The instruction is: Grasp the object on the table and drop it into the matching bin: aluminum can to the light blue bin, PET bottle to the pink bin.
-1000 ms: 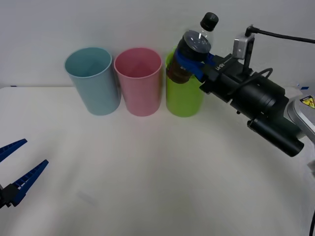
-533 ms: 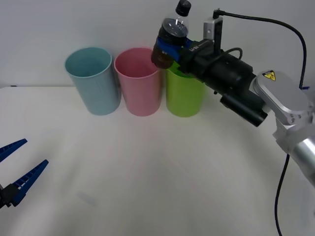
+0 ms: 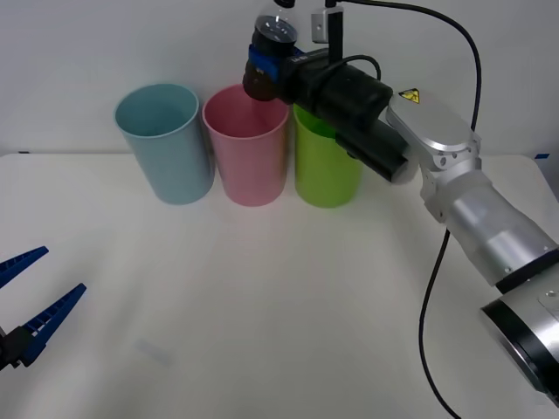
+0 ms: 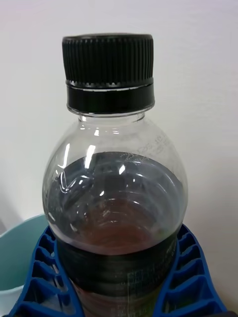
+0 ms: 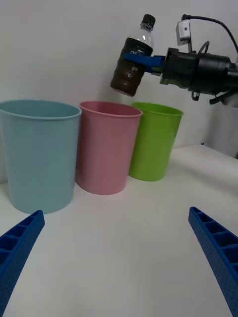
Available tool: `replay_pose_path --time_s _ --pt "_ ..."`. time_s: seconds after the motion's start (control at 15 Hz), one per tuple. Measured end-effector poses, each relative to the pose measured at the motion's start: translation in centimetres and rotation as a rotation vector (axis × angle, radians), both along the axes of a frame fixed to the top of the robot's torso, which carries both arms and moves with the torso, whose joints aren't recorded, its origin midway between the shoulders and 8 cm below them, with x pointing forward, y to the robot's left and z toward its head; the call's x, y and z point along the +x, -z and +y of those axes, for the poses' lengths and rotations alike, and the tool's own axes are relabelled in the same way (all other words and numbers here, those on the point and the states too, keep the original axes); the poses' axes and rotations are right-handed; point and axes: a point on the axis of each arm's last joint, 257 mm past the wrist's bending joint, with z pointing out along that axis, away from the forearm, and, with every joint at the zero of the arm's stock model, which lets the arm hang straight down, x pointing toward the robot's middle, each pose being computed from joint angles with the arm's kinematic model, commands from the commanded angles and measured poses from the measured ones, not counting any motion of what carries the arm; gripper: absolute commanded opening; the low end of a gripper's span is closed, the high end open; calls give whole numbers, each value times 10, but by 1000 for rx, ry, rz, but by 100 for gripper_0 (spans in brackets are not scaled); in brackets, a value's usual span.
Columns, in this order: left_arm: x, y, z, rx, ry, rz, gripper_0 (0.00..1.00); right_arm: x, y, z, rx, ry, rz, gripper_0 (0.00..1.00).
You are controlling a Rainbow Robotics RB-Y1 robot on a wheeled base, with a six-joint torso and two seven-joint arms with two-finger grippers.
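Right gripper (image 3: pixel 262 63) clamped around PET bottle (image 3: pixel 270 52) at its labelled waist, high over pink bin (image 3: pixel 246 144); left gripper (image 3: pixel 31 310) parked, spread wide. Likely light, smooth, slightly crushable; waist grip best.

bottle (image 3: pixel 269 54) above middle bin (image 3: pixel 246 144) of three, right hand (image 3: pixel 262 65) holding it

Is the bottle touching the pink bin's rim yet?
Apart. In the left wrist view the PET bottle, held by the right gripper, hangs above the pink bin with bare wall visible between its base and the rim.
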Motion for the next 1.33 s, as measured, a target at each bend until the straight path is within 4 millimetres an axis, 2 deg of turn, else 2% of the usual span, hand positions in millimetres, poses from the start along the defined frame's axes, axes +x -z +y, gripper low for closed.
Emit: replay_pose_path --time_s 0.27,0.53,0.8,0.87,0.93,1.0,1.33 --pt "0 0 0 0 0 0 100 13 7 20 -16 31 28 0" --pt "0 0 0 0 0 0 100 7 17 36 -35 15 39 0" --pt "0 0 0 0 0 0 100 5 22 41 -46 7 40 4" --pt "0 0 0 0 0 0 100 4 21 41 -45 6 41 16" --pt "0 0 0 0 0 0 100 5 22 41 -43 6 43 63" --pt "0 0 0 0 0 0 100 4 21 41 -39 5 45 100" --pt "0 0 0 0 0 0 100 4 22 41 -31 4 53 100"
